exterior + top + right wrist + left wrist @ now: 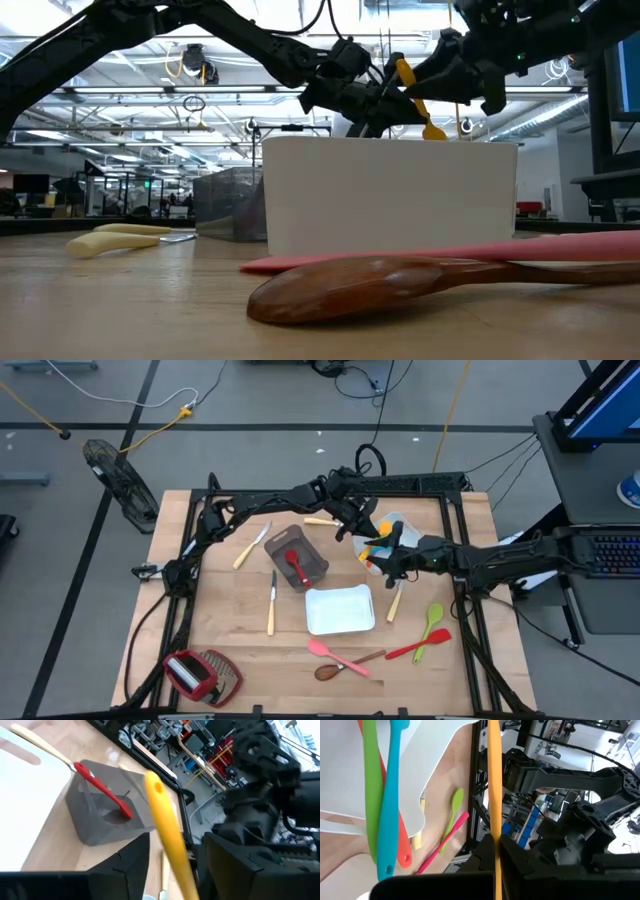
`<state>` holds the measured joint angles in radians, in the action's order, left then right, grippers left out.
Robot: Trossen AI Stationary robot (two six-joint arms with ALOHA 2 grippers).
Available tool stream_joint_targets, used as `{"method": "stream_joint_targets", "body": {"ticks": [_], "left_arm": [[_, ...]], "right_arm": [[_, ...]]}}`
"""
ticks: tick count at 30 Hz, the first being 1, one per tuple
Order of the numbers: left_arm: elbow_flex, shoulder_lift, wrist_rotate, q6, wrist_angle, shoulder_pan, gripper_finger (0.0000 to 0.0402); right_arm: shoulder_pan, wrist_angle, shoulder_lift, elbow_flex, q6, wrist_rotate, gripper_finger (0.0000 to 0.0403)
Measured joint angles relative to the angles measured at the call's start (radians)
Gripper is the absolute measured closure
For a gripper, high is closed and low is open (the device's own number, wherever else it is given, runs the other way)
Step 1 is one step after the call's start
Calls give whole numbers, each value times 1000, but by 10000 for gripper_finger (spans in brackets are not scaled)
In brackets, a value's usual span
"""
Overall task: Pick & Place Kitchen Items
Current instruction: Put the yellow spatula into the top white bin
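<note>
Sorted so far, by my count: a red spoon (296,565) in the grey bin (312,556); green, blue and orange utensils (385,795) on the far tray (350,780); I hold the yellow utensil (412,98) over that tray, both grippers at it; left gripper (492,851) clamped on its shaft; right gripper (175,851) closing on its handle, a hand-over I judge; near tray (340,610) bare; left on the table (230,640): two knives (271,603), pink spatula (330,652), wooden spoon (340,668), red and green pieces (428,632), pale handles near the trays; well under half done, I judge.
</note>
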<state>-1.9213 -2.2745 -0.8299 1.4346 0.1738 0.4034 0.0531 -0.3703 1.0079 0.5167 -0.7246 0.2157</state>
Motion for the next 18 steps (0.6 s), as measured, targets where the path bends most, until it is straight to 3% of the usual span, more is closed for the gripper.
{"method": "stream_joint_targets", "body": {"ticks": [6,12,18], "left_arm": [[0,0,3,0,0,0,401],[0,0,11,4,5,0,401],[0,0,69,-23,5,-2,388]], "right_arm": [[-22,-4,4,0,9,60,289],[-22,-8,0,1,90,123,373],[-21,1,0,1,138,134,379]]}}
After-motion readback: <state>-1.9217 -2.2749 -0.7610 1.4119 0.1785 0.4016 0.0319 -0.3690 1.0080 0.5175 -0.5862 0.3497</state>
